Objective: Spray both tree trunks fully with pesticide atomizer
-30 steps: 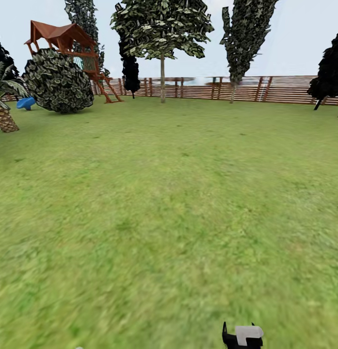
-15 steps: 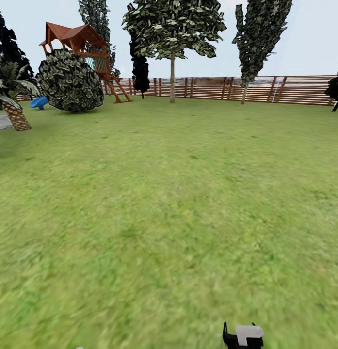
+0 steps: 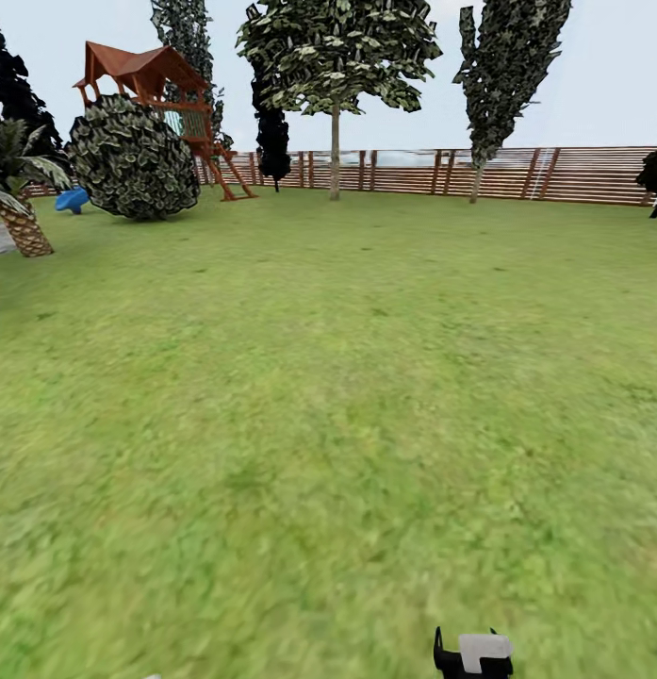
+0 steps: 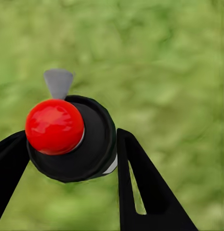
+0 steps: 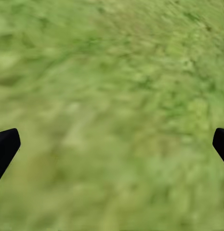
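The picture's edge is cutting off the crowns of the broad-leaved tree (image 3: 335, 57) and the columnar tree (image 3: 507, 66), the black fingers (image 4: 140, 192) are hiding the pesticide atomizer's (image 4: 73, 139) lower body, and the grass (image 5: 112, 96) beneath the right gripper (image 5: 112, 144) is showing blurred

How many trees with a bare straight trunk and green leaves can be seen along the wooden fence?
2. One tree stands before the fence near the middle of the head view, right of the playhouse. The other tree stands further right. Others may be hidden outside the view.
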### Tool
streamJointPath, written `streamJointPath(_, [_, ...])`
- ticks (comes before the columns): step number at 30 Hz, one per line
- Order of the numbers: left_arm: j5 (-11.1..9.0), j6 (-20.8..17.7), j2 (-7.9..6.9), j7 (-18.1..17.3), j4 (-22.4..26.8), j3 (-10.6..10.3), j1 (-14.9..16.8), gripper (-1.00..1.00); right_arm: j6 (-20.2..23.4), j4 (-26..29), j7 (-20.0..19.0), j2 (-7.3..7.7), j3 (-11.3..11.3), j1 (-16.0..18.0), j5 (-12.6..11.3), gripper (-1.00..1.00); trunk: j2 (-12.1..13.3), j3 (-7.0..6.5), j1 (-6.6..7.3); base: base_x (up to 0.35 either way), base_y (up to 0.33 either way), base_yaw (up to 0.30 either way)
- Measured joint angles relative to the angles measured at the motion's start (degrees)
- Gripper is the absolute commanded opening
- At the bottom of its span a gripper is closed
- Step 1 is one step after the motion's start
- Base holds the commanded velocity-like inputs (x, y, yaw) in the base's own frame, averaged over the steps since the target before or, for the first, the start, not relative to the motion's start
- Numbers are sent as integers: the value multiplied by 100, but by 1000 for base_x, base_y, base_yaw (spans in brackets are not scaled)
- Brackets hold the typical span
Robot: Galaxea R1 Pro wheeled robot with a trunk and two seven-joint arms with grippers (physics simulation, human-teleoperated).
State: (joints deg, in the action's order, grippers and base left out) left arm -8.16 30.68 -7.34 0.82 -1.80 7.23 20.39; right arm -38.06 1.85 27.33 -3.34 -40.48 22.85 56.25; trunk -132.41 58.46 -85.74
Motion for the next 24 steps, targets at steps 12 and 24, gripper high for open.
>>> streamJointPath(12, [2, -3, 32, 0, 0, -4, -9, -100, 0, 0, 0, 0, -1, 0, 0, 100, 0, 0, 0, 339, 0, 0])
streamJointPath(24, [0, 7, 23, 0, 4, -2, -9, -100, 0, 0, 0, 0, 0, 0, 0, 100, 0, 0, 0, 339, 0, 0])
